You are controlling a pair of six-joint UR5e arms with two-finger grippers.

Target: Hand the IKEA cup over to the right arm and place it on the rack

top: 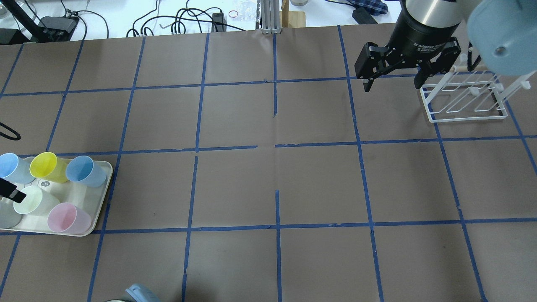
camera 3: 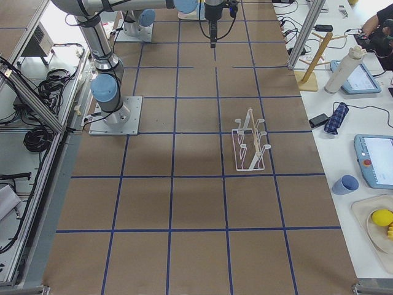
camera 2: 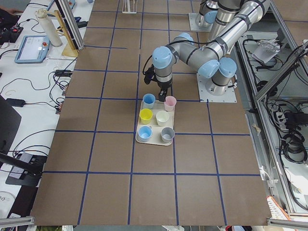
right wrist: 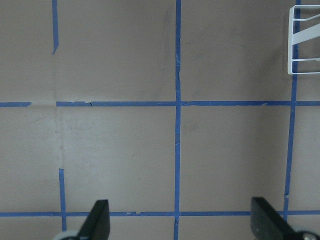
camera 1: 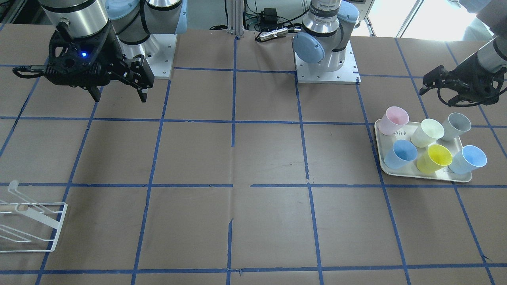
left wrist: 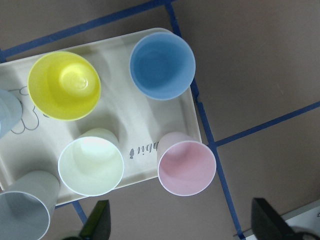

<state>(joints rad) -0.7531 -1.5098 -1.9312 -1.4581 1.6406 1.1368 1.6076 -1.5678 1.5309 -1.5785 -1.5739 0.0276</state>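
Note:
The pale pink IKEA cup (camera 1: 393,120) stands upright on the corner of a cream tray (camera 1: 401,171), among several other cups. It also shows in the overhead view (top: 69,218) and the left wrist view (left wrist: 186,167). My left gripper (camera 1: 427,85) hovers open and empty above the tray. In its wrist view the left gripper (left wrist: 182,222) has its fingers spread, with the pink cup just ahead of the gap. My right gripper (top: 392,84) is open and empty, raised over the table beside the white wire rack (top: 463,98).
On the tray (top: 102,197) stand a yellow cup (top: 46,165), a cream cup (top: 35,201), a grey cup (camera 1: 457,126) and two light blue cups (top: 86,171). The rack (camera 1: 31,221) sits near the table's far edge on my right. Blue tape lines grid the brown table.

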